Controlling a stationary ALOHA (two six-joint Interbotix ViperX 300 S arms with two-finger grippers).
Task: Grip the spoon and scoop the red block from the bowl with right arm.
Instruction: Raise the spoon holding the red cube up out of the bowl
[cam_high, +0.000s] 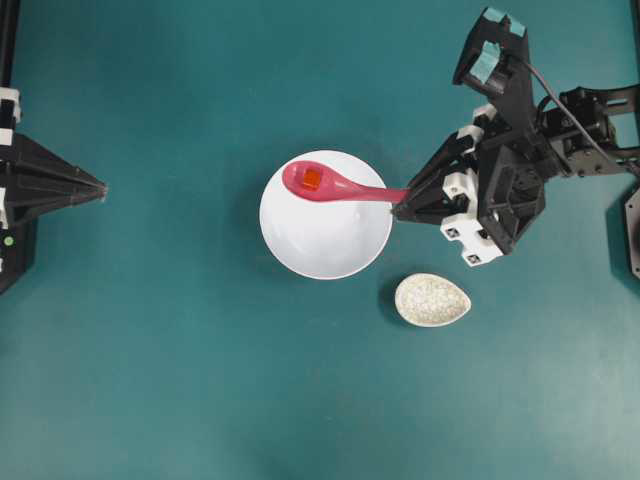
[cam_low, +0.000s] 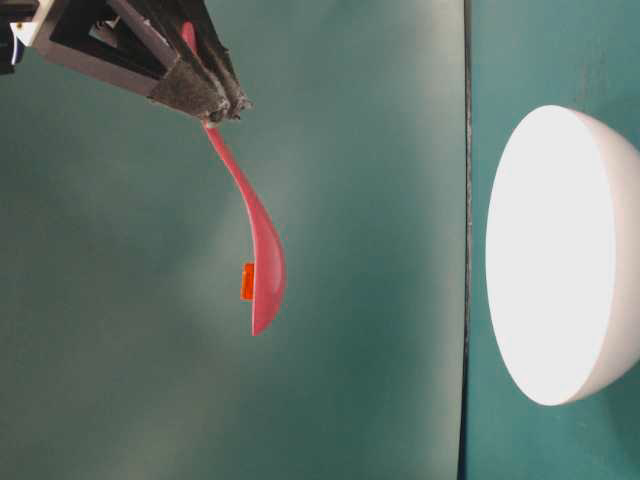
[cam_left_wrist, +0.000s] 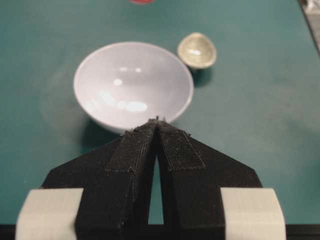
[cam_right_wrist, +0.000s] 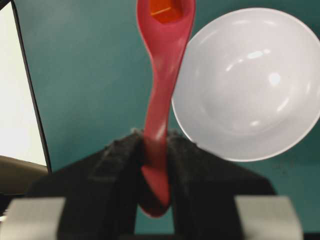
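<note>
Teal surface (cam_high: 150, 380) lies under everything. My right gripper (cam_high: 403, 207) pinches the spoon (cam_high: 330, 185) by its handle end, scoop level so the red block (cam_high: 312, 179) rides in it, above the bowl (cam_high: 325, 235). My left gripper (cam_high: 100, 188), pressed together, waits at left edge.

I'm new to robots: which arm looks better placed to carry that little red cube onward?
Right. The right gripper is shut on the spoon with the red block aboard, above the bowl. The left gripper holds nothing.
</note>
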